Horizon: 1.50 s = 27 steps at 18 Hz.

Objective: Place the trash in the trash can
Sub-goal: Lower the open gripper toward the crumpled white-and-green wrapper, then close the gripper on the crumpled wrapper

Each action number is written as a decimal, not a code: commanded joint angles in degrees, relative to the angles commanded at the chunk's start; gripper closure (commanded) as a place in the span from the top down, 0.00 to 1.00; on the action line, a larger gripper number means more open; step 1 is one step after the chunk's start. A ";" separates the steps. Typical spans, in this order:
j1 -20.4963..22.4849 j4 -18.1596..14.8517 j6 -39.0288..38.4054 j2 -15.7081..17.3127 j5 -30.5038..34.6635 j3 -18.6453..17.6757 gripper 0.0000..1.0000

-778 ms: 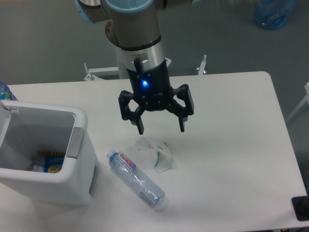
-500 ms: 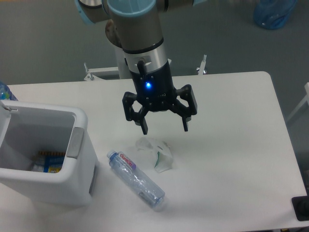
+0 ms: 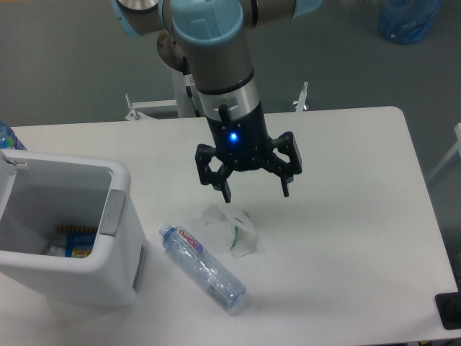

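The pincer has moved to the right and a little lower than a moment ago, and now it hangs high above the crumpled wrapper without touching it, its two fingers spread wide and holding nothing. The wrapper and the crushed bottle lie close together near the middle of the white bench, with free surface to the right up to its edge. The white trash can stands at the left, near the bottle's cap.
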 joint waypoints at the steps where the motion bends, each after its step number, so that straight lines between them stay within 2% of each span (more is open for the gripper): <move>1: 0.09 0.35 -0.09 -0.09 0.00 -0.70 1.00; 3: 0.09 1.32 -0.44 -0.09 0.17 -2.46 1.00; 10: 0.00 1.32 -6.23 -1.66 0.09 -8.27 1.00; 14: 0.00 1.32 -10.10 -5.44 0.09 -9.23 1.00; 19: 0.00 1.32 -11.07 -9.49 0.09 -10.90 1.00; 22: 0.00 1.58 -11.43 -10.02 -0.09 -12.49 1.00; 27: 0.00 1.58 -14.06 -12.12 0.00 -12.49 1.00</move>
